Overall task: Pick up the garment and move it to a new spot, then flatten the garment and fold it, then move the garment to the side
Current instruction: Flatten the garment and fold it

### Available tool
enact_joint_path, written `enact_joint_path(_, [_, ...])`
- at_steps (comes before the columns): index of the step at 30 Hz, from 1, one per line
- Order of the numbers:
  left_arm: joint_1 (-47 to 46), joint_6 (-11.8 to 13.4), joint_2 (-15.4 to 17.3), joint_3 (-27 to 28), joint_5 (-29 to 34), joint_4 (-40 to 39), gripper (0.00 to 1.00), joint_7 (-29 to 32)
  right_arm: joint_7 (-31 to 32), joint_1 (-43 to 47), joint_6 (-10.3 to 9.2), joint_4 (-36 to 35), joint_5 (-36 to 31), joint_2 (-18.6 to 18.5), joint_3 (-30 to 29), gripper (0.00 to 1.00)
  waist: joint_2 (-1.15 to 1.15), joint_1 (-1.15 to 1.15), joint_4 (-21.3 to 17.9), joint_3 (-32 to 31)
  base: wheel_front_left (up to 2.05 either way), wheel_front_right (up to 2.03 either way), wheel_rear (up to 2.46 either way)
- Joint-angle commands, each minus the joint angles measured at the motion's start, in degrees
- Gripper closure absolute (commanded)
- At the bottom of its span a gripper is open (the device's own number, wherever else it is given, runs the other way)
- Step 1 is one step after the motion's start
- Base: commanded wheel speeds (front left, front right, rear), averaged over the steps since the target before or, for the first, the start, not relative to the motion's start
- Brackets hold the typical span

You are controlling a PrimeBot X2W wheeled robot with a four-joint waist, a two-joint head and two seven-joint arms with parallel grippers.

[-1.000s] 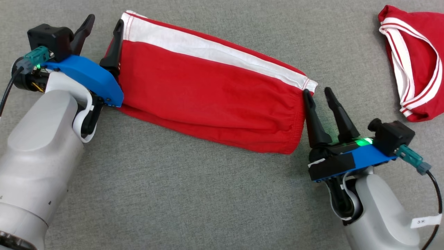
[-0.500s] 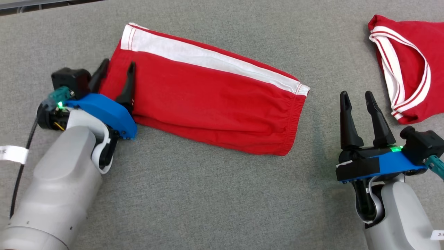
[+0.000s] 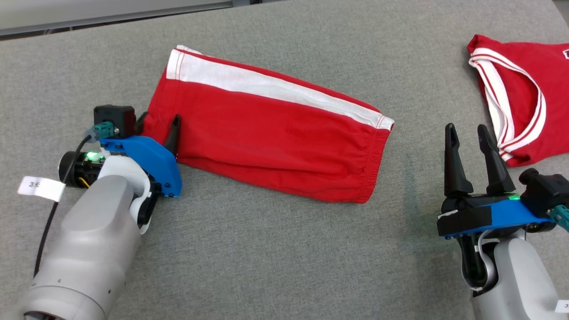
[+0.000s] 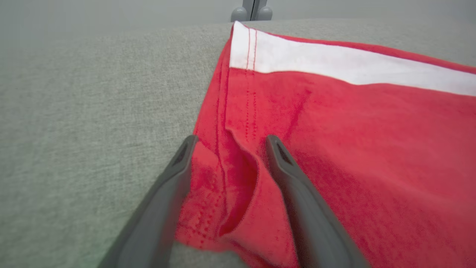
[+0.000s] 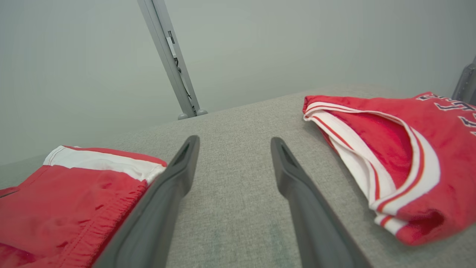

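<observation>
The garment (image 3: 275,133) is a pair of red shorts with a white side stripe. It lies folded flat and slanted on the grey table. My left gripper (image 3: 159,120) is open at its lower left corner. In the left wrist view the left gripper (image 4: 231,139) straddles the hem of the garment (image 4: 353,130), with a loose fold of red cloth between the spread fingers. My right gripper (image 3: 466,129) is open and holds nothing. It stands over bare table to the right of the waistband end. In the right wrist view the right gripper (image 5: 235,139) has the garment (image 5: 74,193) at its left.
A second red garment (image 3: 520,111) with white trim lies bunched at the far right, close to my right gripper; it is also in the right wrist view (image 5: 390,141). The table's back edge (image 3: 111,18) runs along the top. A metal post (image 5: 167,56) stands behind it.
The head camera has shifted. My left gripper has slid down the garment's left hem to its lower corner. My right gripper has drawn away from the waistband end to the right.
</observation>
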Motion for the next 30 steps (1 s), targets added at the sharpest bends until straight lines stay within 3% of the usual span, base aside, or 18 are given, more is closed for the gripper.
enact_joint_path(1, [2.7, 0.0, -0.6, -0.9, -0.3, 2.2, 1.0, 1.7, -0.3, 0.6, 0.0, 0.2, -0.1, 0.1, -0.1, 0.0, 0.0, 0.01, 0.1, -0.5, 0.0, 0.0, 0.0])
enact_joint_path(6, [3.2, -0.1, -1.9, -0.8, -0.6, 2.8, 1.0, -1.0, -0.3, 1.7, 0.0, 0.8, -1.2, 0.1, -0.5, 0.0, 0.0, 0.01, 1.0, -2.8, 0.0, 0.0, 0.0])
enact_joint_path(15, [9.0, 2.8, -4.5, 2.3, -1.9, 0.7, 1.0, -5.8, -0.3, 6.2, 0.0, 3.1, -3.7, 0.1, -1.2, 0.0, 0.0, 0.01, 5.6, -10.2, 0.0, 0.0, 0.0])
enact_joint_path(28, [26.5, 9.9, -6.0, 10.9, 4.6, -16.9, 1.0, -5.9, -0.3, 8.3, 0.0, 5.3, -4.8, 0.1, 2.3, 0.0, 0.0, 0.01, 12.1, -13.3, 0.0, 0.0, 0.0])
enact_joint_path(29, [27.5, 10.3, -6.2, 11.4, 5.4, -17.9, 0.68, -5.9, -0.3, 7.8, 0.0, 5.5, -4.9, 0.1, 2.8, 0.0, 0.0, 0.01, 12.4, -13.3, 0.0, 0.0, 0.0])
enact_joint_path(30, [28.3, 10.7, -6.4, 11.9, 6.3, -19.1, 0.06, -5.9, -0.3, 7.2, 0.0, 6.0, -5.0, 0.0, 3.4, 0.0, 0.0, 0.01, 12.7, -13.2, 0.0, 0.0, 0.0])
